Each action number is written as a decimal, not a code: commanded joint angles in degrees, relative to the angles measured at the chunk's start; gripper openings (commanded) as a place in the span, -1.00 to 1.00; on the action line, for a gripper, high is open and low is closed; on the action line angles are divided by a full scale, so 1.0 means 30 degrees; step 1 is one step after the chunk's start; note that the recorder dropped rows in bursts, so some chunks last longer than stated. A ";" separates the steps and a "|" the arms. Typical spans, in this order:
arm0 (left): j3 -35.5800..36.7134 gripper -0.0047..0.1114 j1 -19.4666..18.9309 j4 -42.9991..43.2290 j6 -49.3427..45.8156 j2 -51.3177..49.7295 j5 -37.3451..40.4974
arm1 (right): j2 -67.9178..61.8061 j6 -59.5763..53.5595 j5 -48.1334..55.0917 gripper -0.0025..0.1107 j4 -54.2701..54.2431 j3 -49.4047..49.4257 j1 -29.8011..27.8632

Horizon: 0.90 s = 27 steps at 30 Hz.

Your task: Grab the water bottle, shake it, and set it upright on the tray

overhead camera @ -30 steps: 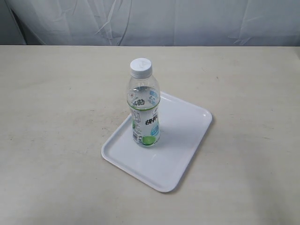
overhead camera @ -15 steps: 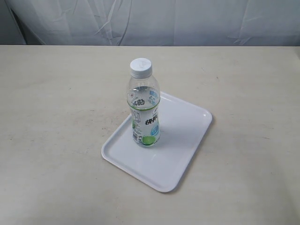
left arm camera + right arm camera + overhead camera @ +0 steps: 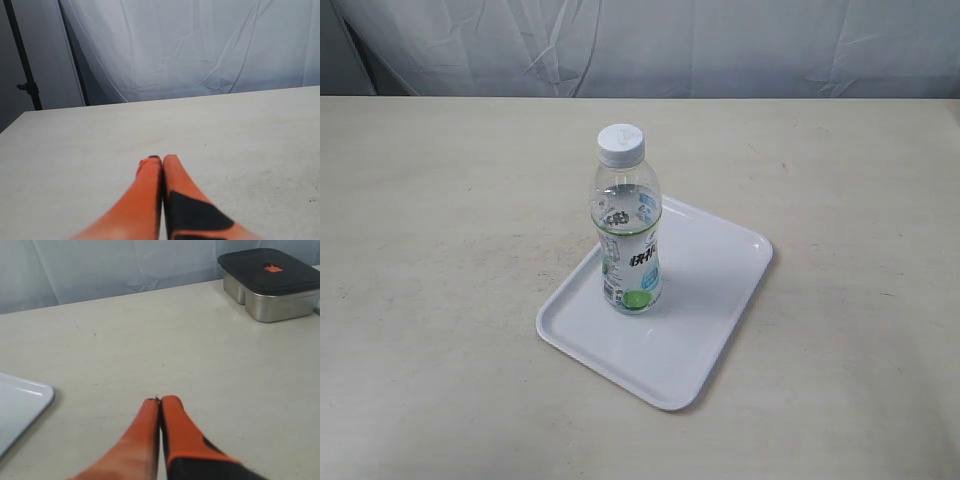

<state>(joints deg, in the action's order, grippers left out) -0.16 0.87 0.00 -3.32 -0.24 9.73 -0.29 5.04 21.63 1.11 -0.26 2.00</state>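
The water bottle [image 3: 629, 225], clear with a white cap and a white-and-green label, stands upright on the white tray [image 3: 710, 290] near the middle of the table in the exterior view. Neither arm shows in that view. In the left wrist view my left gripper [image 3: 160, 159] is shut, its orange fingers pressed together over bare table, with nothing held. My right gripper [image 3: 160, 400] is also shut and holds nothing; a corner of the tray [image 3: 22, 400] shows beside it in the right wrist view. The bottle is out of both wrist views.
A metal box with a dark lid [image 3: 270, 282] sits at the table's far edge in the right wrist view. A white cloth backdrop [image 3: 650, 45] hangs behind the table. A dark stand pole [image 3: 22, 65] rises beyond the table in the left wrist view.
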 commanded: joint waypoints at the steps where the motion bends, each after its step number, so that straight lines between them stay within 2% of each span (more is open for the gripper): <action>1: 0.0052 -0.89 0.0133 -0.0105 0.0051 0.0080 -0.0241 | 0.0096 0.0005 -0.0578 -0.89 -0.0064 0.0086 -0.0126; 27: 0.0052 -0.89 0.0133 -0.0105 0.0051 0.0080 -0.0241 | 0.0096 0.0005 -0.0504 -0.89 -0.0643 0.0086 -0.0091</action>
<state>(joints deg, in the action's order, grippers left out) -0.16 0.87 0.00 -3.32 -0.24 9.73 -0.29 5.16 20.76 -0.71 -0.26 2.00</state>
